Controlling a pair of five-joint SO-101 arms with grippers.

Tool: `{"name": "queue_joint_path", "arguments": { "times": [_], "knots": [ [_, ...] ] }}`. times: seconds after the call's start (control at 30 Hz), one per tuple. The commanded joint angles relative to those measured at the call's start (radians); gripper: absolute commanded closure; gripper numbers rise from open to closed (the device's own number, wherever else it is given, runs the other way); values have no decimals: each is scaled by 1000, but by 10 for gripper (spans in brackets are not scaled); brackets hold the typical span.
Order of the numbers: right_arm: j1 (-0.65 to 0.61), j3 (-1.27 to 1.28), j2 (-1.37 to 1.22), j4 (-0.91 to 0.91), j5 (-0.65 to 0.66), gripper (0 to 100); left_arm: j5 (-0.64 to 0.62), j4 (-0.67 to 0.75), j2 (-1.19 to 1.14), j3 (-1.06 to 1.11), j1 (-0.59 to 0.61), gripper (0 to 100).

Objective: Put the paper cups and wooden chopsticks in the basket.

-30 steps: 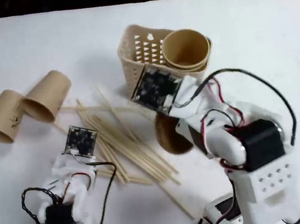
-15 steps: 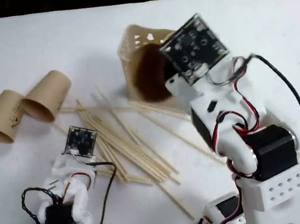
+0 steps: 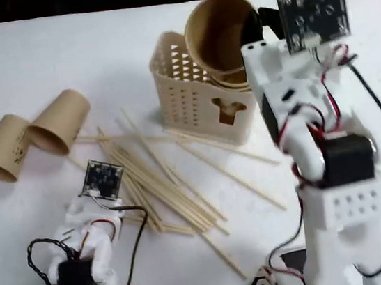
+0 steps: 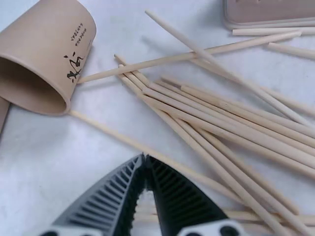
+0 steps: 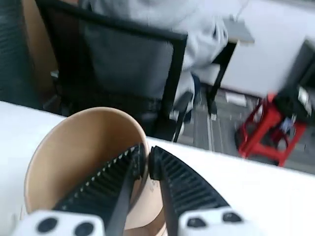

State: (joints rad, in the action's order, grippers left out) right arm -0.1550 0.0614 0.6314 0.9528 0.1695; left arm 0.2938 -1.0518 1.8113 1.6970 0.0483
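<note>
My right fingers [image 5: 182,182] pinch the rim of a paper cup [image 3: 221,31], held tilted above the far right corner of the basket [image 3: 192,100], while my left fingers [image 4: 172,191] rest pressed together over the wooden chopsticks [image 3: 160,181] scattered on the bench [image 3: 59,54] in front of it.

Diffuse overhead light fell evenly on the white counter [image 3: 39,57], which appeared bright and free of hard glare. Soft, faint shadows lay beside the basket [image 3: 192,100] and beneath the chopsticks [image 4: 221,123]. The interior of the raised paper cup [image 3: 214,30] was shaded. The area beyond the counter's far edge was dark.
</note>
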Motion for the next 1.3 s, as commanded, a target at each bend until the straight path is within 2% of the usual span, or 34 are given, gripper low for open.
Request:
{"name": "queue_joint_path", "arguments": {
  "times": [0.0,0.17,0.4,0.6,0.8,0.9,1.03,1.17,1.27],
  "knots": [
    [22,28,-35,-51,-49,980,6,25,10,-5,5,976],
    [24,63,-56,-51,-114,980,6,25,10,-5,5,976],
    [35,114,-51,-39,-117,979,6,25,10,-5,5,976],
    [25,71,12,107,-117,869,6,35,10,-5,5,976],
    [25,107,143,232,-66,945,6,38,10,-5,5,976],
    [25,201,209,240,18,981,6,38,10,-5,5,976],
    [25,422,308,214,80,979,6,34,10,-11,12,976],
    [10,683,438,113,133,979,9,34,10,-37,93,976],
    [-7,881,541,4,133,975,100,38,10,-64,193,976]
  ]
}}
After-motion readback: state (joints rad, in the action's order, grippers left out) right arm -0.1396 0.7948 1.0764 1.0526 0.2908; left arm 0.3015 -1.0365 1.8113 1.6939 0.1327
